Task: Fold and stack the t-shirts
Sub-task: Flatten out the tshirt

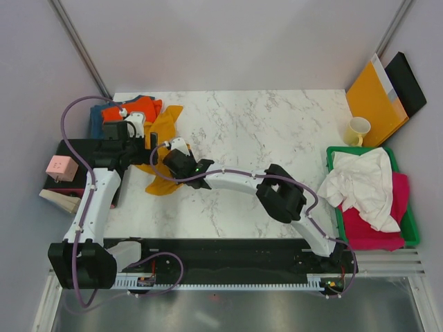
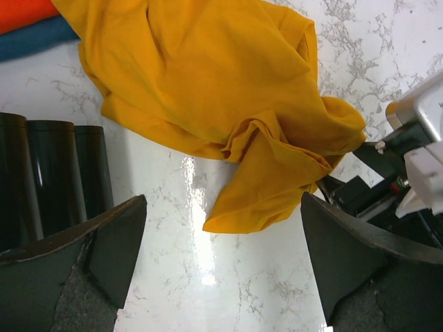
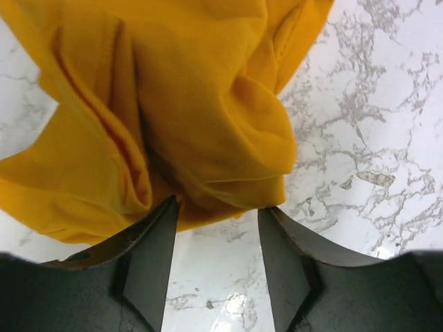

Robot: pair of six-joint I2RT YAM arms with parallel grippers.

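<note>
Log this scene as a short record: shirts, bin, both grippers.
mustard-yellow t-shirt: crumpled on marble table, between both grippers
orange t-shirt: back corner, lying on teal-blue t-shirt
white t-shirt: heaped over magenta t-shirt in green bin
left gripper: open, holding nothing, facing the mustard-yellow t-shirt
right gripper: fingers partly apart, a shirt fold between the tips; grip unclear
</note>
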